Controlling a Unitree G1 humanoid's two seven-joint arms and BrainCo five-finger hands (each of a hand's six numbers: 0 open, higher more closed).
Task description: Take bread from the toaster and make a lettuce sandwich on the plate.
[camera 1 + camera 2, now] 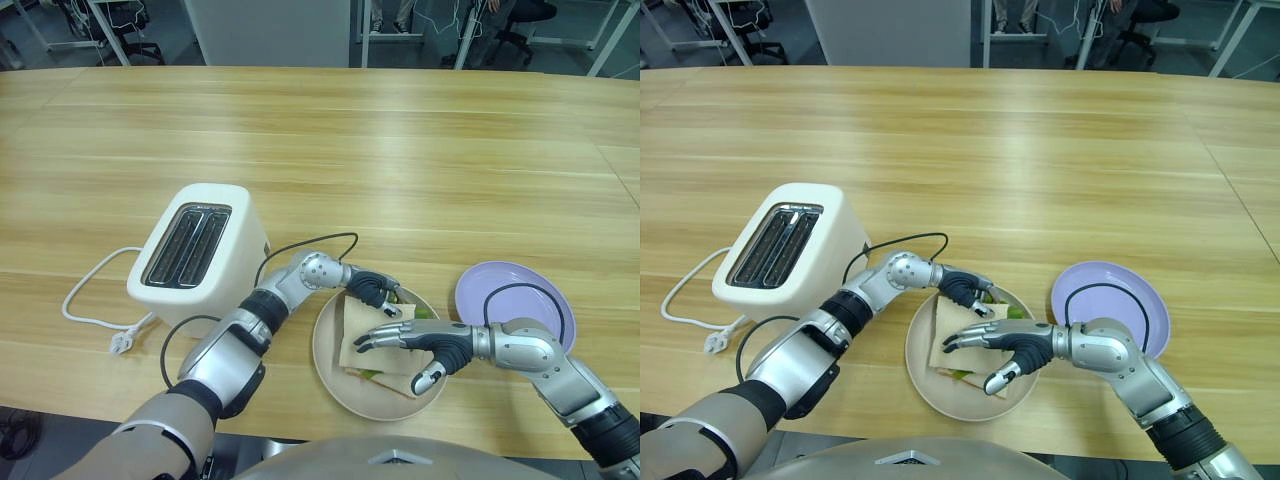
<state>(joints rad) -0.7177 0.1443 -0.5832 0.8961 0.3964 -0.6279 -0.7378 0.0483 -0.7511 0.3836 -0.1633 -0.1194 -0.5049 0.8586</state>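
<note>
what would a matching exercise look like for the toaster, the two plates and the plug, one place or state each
Things:
1. toaster
2. beige plate
3. purple plate
4. white plug

Places or states:
A. holds the sandwich
B. no food on it, to the right of the other plate
C. both slots empty
D. lying on the table, left of and nearer than the toaster

Pairs: 1-C, 2-A, 3-B, 4-D
</note>
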